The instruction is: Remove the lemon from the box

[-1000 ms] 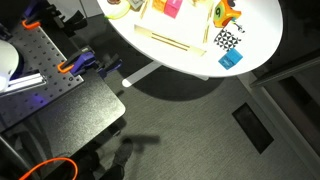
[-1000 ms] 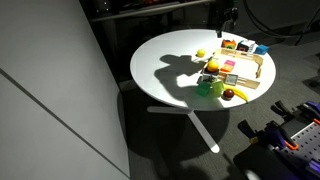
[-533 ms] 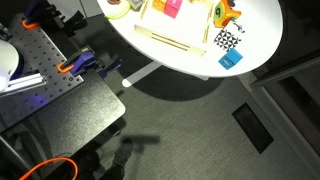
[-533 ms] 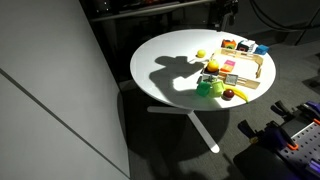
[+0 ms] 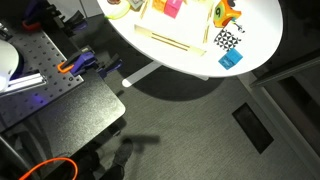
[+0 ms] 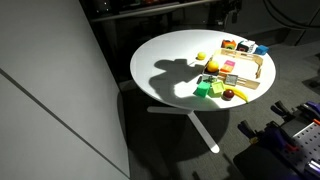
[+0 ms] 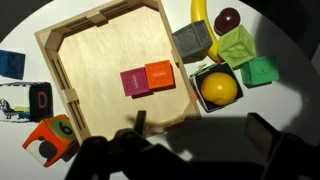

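Observation:
The pale wooden box fills the wrist view and holds only a pink block and an orange block. It also shows in both exterior views. A small plain yellow lemon lies on the white table outside the box, a little away from its corner; it is out of the wrist view. My gripper hangs high above the box's edge, open and empty.
Beside the box are a yellow ball in a black holder, a grey block, green blocks, a banana and a dark plum. A multicoloured toy, a checkered block and a blue cube stand along another side.
The arm's shadow on the table has shifted slightly. No object has moved.

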`<state>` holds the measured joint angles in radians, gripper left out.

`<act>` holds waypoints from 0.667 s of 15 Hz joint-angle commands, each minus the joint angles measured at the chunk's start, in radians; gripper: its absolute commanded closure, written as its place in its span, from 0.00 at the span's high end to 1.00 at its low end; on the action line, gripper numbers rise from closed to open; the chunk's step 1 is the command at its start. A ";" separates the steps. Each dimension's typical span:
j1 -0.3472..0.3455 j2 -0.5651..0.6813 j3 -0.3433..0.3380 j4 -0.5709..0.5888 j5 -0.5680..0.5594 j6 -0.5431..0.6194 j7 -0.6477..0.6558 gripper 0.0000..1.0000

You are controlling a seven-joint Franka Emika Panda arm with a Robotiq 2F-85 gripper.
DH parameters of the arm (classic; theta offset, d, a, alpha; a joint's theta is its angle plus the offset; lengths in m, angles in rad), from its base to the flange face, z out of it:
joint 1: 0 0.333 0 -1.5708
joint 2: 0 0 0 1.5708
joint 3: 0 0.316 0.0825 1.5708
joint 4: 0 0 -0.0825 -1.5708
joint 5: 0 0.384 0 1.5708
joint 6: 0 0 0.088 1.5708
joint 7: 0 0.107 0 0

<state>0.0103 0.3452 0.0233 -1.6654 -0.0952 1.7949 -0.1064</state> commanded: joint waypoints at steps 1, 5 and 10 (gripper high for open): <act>-0.002 -0.089 0.003 -0.113 0.004 0.063 -0.021 1.00; -0.002 -0.126 0.002 -0.167 0.005 0.097 -0.020 1.00; 0.002 -0.101 0.000 -0.143 0.000 0.080 -0.002 1.00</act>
<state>0.0103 0.2442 0.0247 -1.8105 -0.0952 1.8784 -0.1084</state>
